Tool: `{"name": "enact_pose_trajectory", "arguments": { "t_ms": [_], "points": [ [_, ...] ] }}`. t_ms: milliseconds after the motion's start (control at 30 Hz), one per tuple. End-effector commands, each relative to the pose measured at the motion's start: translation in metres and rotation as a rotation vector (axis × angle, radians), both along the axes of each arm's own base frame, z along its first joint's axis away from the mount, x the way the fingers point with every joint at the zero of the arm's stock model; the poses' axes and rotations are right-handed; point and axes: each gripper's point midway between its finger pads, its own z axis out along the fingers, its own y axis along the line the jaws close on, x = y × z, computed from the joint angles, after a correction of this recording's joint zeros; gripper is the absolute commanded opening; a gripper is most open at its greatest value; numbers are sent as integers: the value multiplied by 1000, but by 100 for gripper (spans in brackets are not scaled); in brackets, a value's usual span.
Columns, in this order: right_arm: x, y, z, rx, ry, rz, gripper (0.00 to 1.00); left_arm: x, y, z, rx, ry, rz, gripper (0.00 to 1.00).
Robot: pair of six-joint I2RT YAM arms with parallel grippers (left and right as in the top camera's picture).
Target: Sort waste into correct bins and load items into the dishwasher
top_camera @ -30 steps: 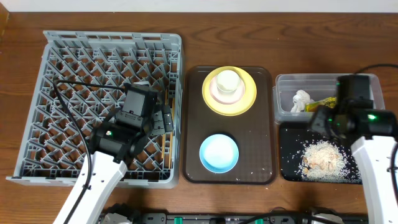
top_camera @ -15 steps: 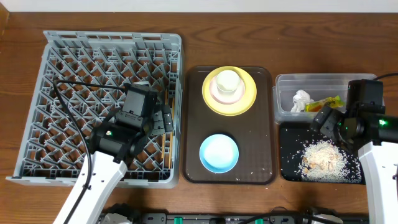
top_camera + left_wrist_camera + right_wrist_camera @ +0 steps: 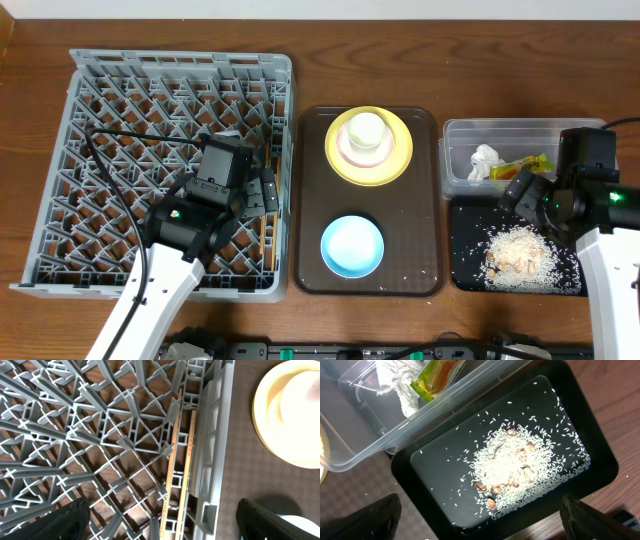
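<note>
From overhead, the left arm reached up from the near edge and bent over the dishwasher [image 3: 100, 100], a square grey plastic rack with a lattice of pegs lying left of the brown tray [image 3: 310, 200]. The left gripper [image 3: 262, 193] hung over the rack's wall nearest the tray, its jaws spread. Two thin wooden chopsticks [image 3: 266, 238] lay in the rack along that wall. On the tray's far half sat the round yellow plate [image 3: 400, 160], carrying the pinkish-white small bowl [image 3: 348, 150] with the cream cup [image 3: 367, 130] in it. The smooth light blue bowl [image 3: 352, 246] sat on the near half.

Right of the tray, the right arm angled in, and the right gripper [image 3: 517, 188] hovered where the clear tub [image 3: 520, 128] met the black tub [image 3: 465, 255].

In the left wrist view, the dark fingers [image 3: 60, 520] stood wide apart with nothing held. The chopsticks [image 3: 189, 450] lay side by side against the rack wall.

In the right wrist view, the fingers [image 3: 360, 520] were likewise wide apart and empty, above the shallow, glossy black tub [image 3: 435, 505]. Grainy whitish food scraps [image 3: 520, 475] lay heaped in it. The crumpled tissue [image 3: 395, 380] and the snack wrapper [image 3: 437, 375] lay in the clear tub [image 3: 365, 450].
</note>
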Motion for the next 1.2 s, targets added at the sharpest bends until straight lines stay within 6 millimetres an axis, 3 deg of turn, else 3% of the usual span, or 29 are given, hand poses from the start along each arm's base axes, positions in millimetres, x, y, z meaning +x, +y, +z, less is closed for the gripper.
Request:
{"name": "enact_pose_trajectory", "arguments": {
  "t_ms": [0,300,533,1167],
  "points": [
    [-1,-4,3,-15,-10,-22,99,2,3,4,8,-12,9,94],
    [-1,-4,3,-15,-10,-22,99,3,2,5,4,-19,9,94],
    [-1,-4,3,-15,-9,-22,99,-5,-12,1,-66,27,-41,95],
    [-1,-4,3,-15,-10,-22,99,-8,-11,-4,-61,45,-40,95]
  ]
}}
